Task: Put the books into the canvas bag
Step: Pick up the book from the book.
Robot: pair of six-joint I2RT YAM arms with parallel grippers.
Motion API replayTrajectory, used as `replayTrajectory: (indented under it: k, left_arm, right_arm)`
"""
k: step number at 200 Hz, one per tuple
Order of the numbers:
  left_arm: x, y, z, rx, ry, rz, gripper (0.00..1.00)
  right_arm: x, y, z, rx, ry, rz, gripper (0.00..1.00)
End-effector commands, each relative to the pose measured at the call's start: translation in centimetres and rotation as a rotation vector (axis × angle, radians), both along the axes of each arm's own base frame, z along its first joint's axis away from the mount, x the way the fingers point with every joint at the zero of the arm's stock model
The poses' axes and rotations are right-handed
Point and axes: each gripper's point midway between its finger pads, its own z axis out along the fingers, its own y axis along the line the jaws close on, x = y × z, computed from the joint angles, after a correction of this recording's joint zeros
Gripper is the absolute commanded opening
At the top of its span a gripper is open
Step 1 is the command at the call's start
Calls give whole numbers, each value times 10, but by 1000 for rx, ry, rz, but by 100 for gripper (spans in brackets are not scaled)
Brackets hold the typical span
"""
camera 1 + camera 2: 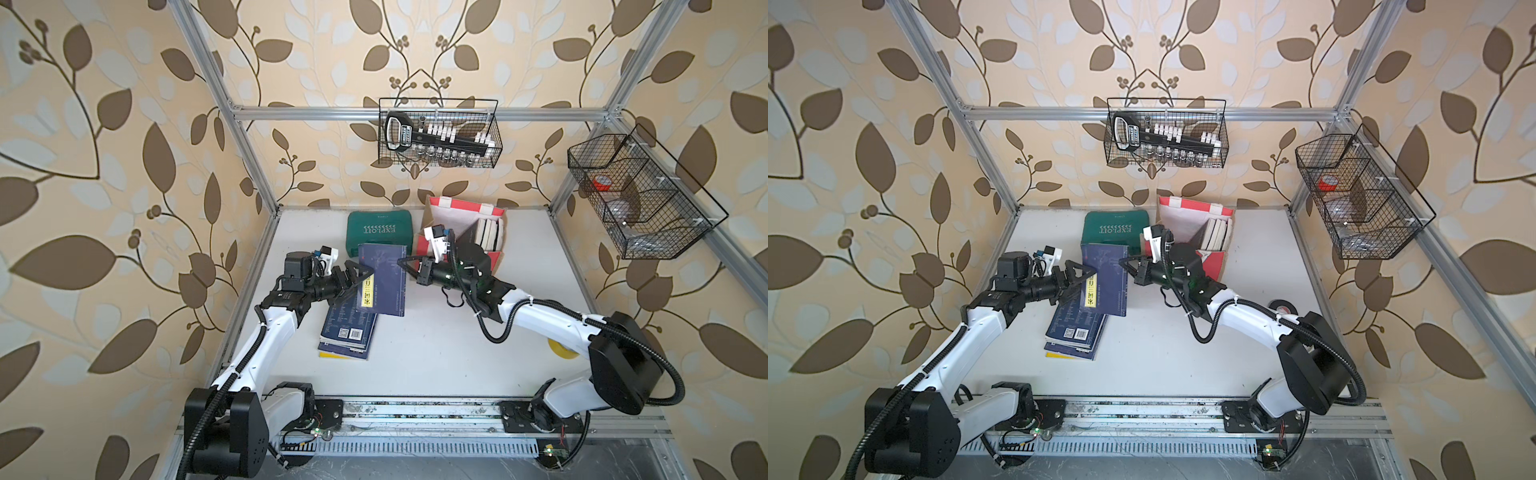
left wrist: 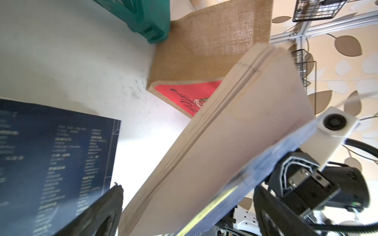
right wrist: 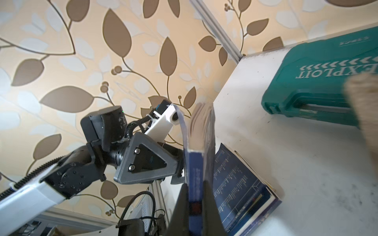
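A navy book with a yellow strip [image 1: 382,278] [image 1: 1104,278] hangs above the table between both arms. My right gripper [image 1: 402,262] [image 3: 195,196] is shut on its spine edge [image 3: 196,163]. My left gripper [image 1: 358,276] [image 2: 188,214] is open, its jaws standing either side of the book's page edge [image 2: 235,132] with gaps. A stack of books [image 1: 347,330] [image 1: 1075,330] [image 3: 235,188] lies on the table below; its top cover [image 2: 51,163] is navy. The canvas bag [image 1: 440,216] [image 1: 1183,216] [image 2: 204,51] stands open at the back, with several books [image 1: 490,232] upright inside.
A green tool case [image 1: 379,232] [image 3: 317,77] lies left of the bag. Black wire baskets hang on the back wall [image 1: 440,133] and the right wall [image 1: 631,195]. A yellow tape roll [image 1: 561,351] and a black roll [image 1: 1283,307] lie by the right arm.
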Motion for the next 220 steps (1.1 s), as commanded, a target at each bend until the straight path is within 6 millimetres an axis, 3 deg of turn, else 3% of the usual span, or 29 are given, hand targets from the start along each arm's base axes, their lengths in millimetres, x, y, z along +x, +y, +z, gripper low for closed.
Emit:
replayTrajectory:
  k: [1,44,70,119,154,179,220]
  left_arm:
    - [-8,-18,40,-96,-135,-107,99]
    - [-23,-47,55,-88,-205,-207,99]
    - [-28,-61,53,-54,-213,-234,99]
    - [-30,-68,54,-58,-220,-253,99]
    - [-50,-79,92,-193,-333,-357,98]
    - [-60,-79,109,-211,-385,-372,94]
    - [-64,-76,120,-211,-413,-363,65]
  right_arm:
    - [1,-17,30,101,-22,-45,0]
    - [-8,-36,65,221,-47,-55,0]
    - [-18,-41,87,279,-72,-33,0]
    - [-38,-52,122,343,-132,-15,0]
    - [-30,-58,108,324,-109,-45,0]
    - [-27,-56,98,331,-80,-36,0]
    - [-22,-59,83,317,-60,-68,0]
